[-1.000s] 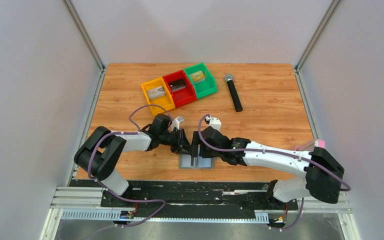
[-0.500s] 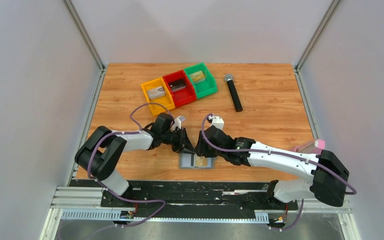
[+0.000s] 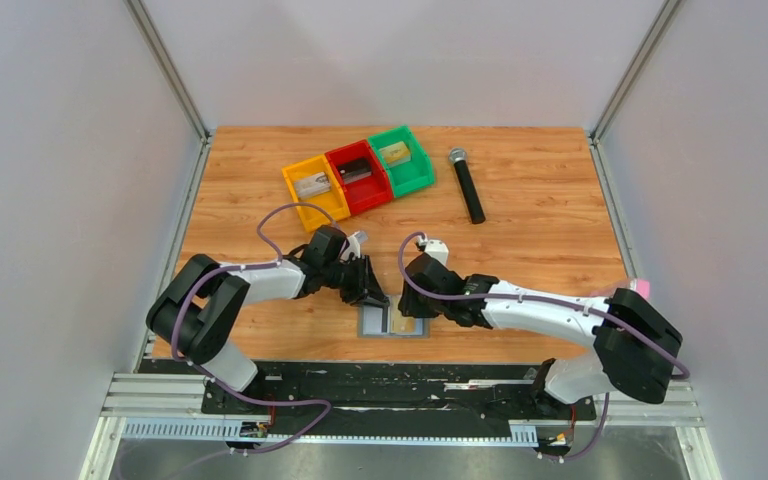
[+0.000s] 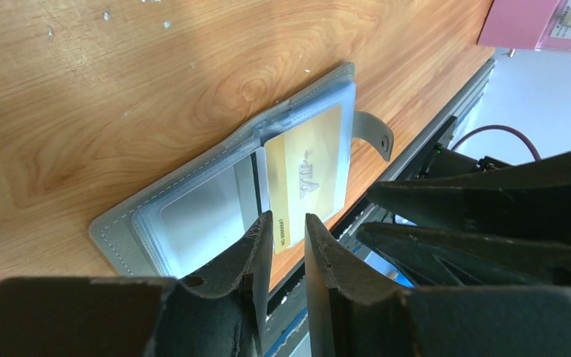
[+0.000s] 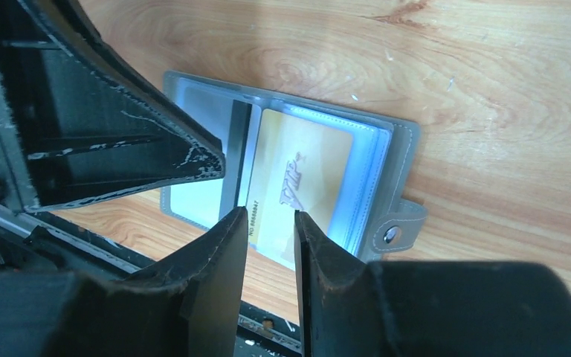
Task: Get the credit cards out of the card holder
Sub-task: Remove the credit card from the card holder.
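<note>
Flat grey-blue bifold card holder [image 3: 375, 325] lies open by the wooden table's [image 3: 540, 250] near edge.
Tan-gold card [image 4: 308, 178] sleeved in one panel; left gripper [image 4: 288, 236] and right gripper [image 5: 270, 223] crowd above, fingers narrowly apart, empty.

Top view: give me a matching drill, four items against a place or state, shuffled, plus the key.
1 holder
2 gold card
3 mic
4 yellow bin

A right of green bin
B in a clear sleeve
C lying open, flat
D left of red bin

Pairs: 1-C, 2-B, 3-A, 4-D
</note>
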You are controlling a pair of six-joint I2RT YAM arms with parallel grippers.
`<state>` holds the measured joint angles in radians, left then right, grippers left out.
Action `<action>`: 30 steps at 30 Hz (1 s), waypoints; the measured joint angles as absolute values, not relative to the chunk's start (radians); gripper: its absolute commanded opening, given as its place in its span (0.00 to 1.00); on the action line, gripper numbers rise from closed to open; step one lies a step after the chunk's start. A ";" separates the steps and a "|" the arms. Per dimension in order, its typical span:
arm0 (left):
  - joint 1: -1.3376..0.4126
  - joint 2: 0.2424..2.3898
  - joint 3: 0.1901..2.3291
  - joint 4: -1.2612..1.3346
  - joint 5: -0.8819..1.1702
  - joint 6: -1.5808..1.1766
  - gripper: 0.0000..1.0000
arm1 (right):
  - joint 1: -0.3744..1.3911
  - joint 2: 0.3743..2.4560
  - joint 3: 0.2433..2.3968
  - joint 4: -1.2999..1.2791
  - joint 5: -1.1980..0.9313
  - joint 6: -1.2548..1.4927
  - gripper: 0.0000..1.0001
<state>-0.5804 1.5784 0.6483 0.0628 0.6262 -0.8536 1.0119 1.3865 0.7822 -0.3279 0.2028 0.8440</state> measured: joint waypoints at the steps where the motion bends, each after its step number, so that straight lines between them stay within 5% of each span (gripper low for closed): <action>1: -0.580 1.579 0.649 0.063 0.627 -0.853 0.32 | 1.007 1.392 0.777 -0.323 0.197 0.844 0.30; 30: -0.582 1.665 0.648 0.157 0.632 -0.850 0.33 | 0.926 1.481 0.706 -0.219 0.098 0.846 0.23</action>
